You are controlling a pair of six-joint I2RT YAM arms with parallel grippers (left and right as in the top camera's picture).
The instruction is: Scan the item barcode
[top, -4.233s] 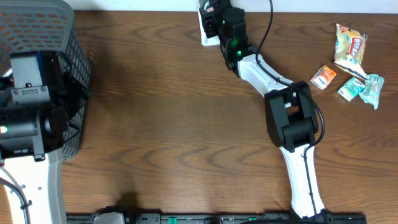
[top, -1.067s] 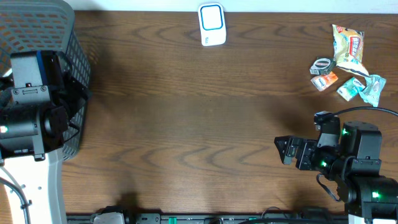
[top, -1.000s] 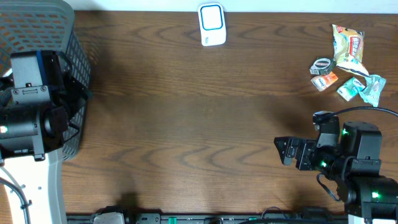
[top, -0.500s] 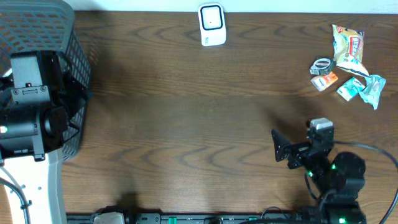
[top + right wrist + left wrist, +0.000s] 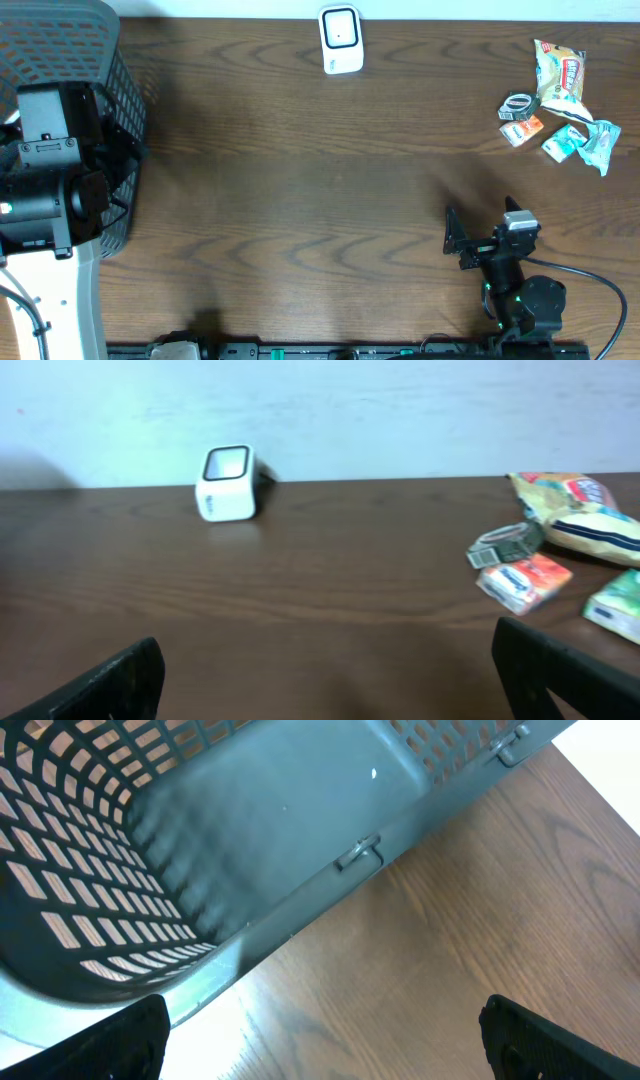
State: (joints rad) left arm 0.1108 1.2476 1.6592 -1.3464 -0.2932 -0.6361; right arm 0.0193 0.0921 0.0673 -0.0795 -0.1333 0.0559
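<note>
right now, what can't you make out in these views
Barcodes on the colourful snack packets: too small overhead, blurred in the right wrist view.
Green packet: cut by the right wrist frame's edge.
Grey mesh plastic basket: partly hidden overhead by the left arm.

Grey basket (image 5: 70, 35) (slotted walls) at the left end of the wooden table (image 5: 280, 180)

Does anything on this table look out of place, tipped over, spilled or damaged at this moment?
Nothing stands out. The white scanner stands upright at the far edge, the small packets lie in a loose heap at the far right, and the grey basket sits at the left.
</note>
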